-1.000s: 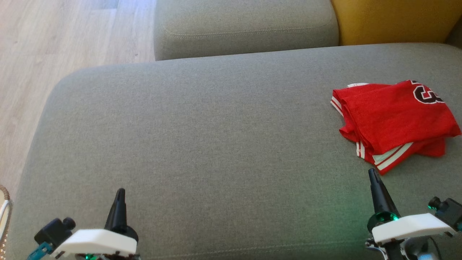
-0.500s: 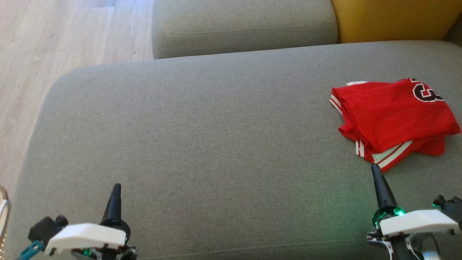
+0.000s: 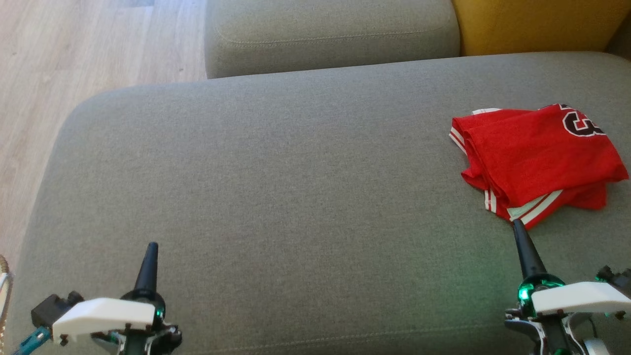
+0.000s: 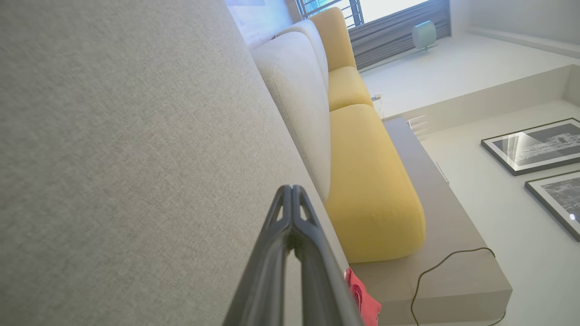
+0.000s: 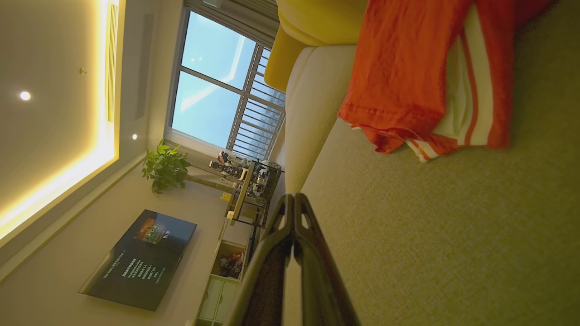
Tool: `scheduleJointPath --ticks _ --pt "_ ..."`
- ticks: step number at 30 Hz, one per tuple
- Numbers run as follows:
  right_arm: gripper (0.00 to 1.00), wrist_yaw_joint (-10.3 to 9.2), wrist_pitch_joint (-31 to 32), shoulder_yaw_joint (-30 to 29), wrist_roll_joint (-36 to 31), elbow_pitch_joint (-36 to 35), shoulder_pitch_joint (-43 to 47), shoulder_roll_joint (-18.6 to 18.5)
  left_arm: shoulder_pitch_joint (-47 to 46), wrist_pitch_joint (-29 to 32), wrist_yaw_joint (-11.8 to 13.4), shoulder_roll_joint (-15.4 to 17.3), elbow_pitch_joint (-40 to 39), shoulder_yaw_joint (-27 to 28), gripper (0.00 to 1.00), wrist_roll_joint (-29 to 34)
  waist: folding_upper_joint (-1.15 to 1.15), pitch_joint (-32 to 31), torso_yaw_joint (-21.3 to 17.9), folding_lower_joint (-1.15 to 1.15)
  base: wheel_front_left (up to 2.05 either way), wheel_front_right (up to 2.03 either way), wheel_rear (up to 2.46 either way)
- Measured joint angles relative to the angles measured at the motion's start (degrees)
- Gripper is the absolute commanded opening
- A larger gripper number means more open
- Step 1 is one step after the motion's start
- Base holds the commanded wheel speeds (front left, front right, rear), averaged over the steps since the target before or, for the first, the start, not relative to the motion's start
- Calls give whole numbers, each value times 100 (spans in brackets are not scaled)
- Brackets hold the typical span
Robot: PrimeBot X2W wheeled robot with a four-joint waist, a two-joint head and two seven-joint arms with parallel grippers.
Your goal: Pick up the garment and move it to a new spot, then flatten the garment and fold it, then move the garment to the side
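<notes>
The garment (image 3: 537, 158) is a red jersey with white stripes and a dark number, lying folded at the right side of the grey sofa seat (image 3: 296, 172). It also shows in the right wrist view as the garment (image 5: 421, 77) and as a red corner of garment (image 4: 362, 299) in the left wrist view. My right gripper (image 3: 518, 228) is shut and empty, its tip just short of the jersey's near edge. At the lower left my left gripper (image 3: 152, 246) is shut with nothing in it, far from the jersey. Both grippers' tips meet in the wrist views (image 4: 292, 190) (image 5: 293, 198).
A grey back cushion (image 3: 330, 34) and a yellow cushion (image 3: 537, 24) stand behind the seat. Wooden floor (image 3: 74, 49) lies to the left past the seat's rounded edge. A wide bare stretch of seat lies between the two grippers.
Both grippers have edged forward over the seat, the right tip closing on the jersey's near edge. The head camera has shifted slightly. The garment lies as before.
</notes>
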Motion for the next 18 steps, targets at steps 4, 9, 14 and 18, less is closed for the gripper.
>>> scheduleJointPath --ticks 4,9,14,18 --pt "0 0 73 -32 264 24 -5 -1 -83 71 -47 -1 49 43 0 -258 0 11 -7 0 0 0 0" --pt "0 0 136 -53 593 53 -93 -2 -184 163 -99 -2 100 130 0 -589 0 25 -17 0 0 0 0" --pt "0 0 219 -71 931 65 -113 -2 -211 255 -153 -2 133 186 0 -921 0 38 -27 0 0 0 0" --pt "0 0 298 -99 1193 87 -145 -3 -269 315 -198 -3 187 227 0 -1191 0 49 -35 0 0 0 0"
